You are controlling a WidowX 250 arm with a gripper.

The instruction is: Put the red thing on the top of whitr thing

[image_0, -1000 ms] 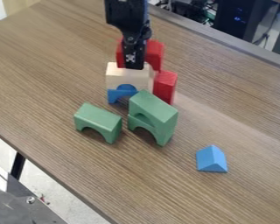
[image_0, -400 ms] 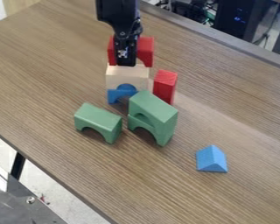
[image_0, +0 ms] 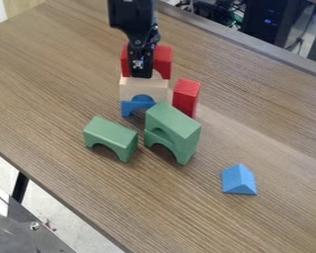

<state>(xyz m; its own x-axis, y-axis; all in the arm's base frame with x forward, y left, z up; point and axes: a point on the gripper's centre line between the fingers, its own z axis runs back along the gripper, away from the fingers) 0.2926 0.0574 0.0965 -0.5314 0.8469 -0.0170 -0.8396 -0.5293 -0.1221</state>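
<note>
Camera view, and straight to the near side: spotted the blue wedge (image_0: 238,180) first, on the wooden table (image_0: 174,217), well out in front and to the right of the white block (image_0: 142,90). Next up, picked out the stacked green blocks (image_0: 173,119), closer in, front-right of the white block. Caught the green arch (image_0: 110,134) too, front-left of it, standing apart from the stack. Then found blue pieces (image_0: 129,107) right underneath the white block, and the upright red block (image_0: 185,96) just to its right. And here, the big one: saw the red arch block (image_0: 164,60) above the rear of the white block, gripped by the black gripper (image_0: 140,68), opened only to the block's thickness. Couldn't tell contact from a slight gap below. Last, noted dark equipment (image_0: 256,20) beyond the table, far behind the white block.
</note>
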